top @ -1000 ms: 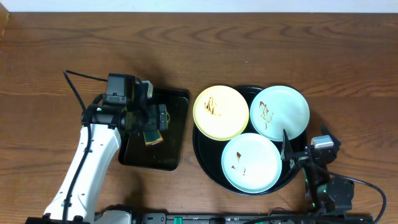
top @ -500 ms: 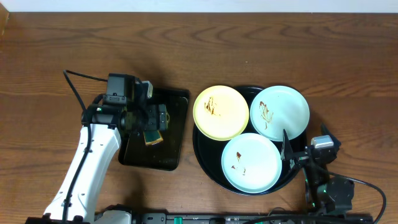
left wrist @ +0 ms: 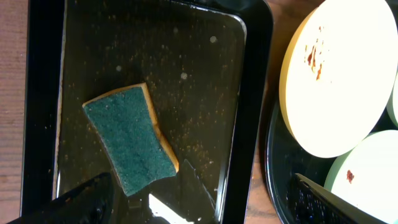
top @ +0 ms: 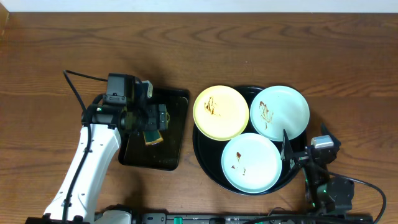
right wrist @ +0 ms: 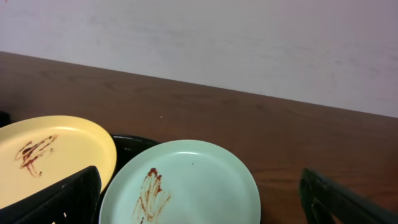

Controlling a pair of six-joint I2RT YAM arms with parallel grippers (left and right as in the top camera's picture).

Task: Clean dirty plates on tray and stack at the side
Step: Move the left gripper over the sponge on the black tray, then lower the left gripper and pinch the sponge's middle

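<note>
A pale yellow plate (top: 221, 112), a mint plate (top: 280, 112) and a light blue plate (top: 250, 163) lie on the round black tray (top: 202, 152), each with brown smears. My left gripper (top: 165, 117) is open and empty above the rectangular tray, with the green sponge (left wrist: 129, 147) just ahead of its fingers (left wrist: 199, 208). My right gripper (top: 303, 144) is open and empty at the round tray's right edge. In the right wrist view its fingers (right wrist: 199, 208) flank the mint plate (right wrist: 186, 183), with the yellow plate (right wrist: 50, 162) to the left.
A small rectangular black tray (top: 174, 146) holding the sponge (top: 152, 137) lies left of the round tray; its wet floor (left wrist: 199, 74) is speckled. The left wrist view shows the yellow plate (left wrist: 339, 74) and the round tray rim (left wrist: 273, 155). Wooden table (top: 280, 43) lies all around.
</note>
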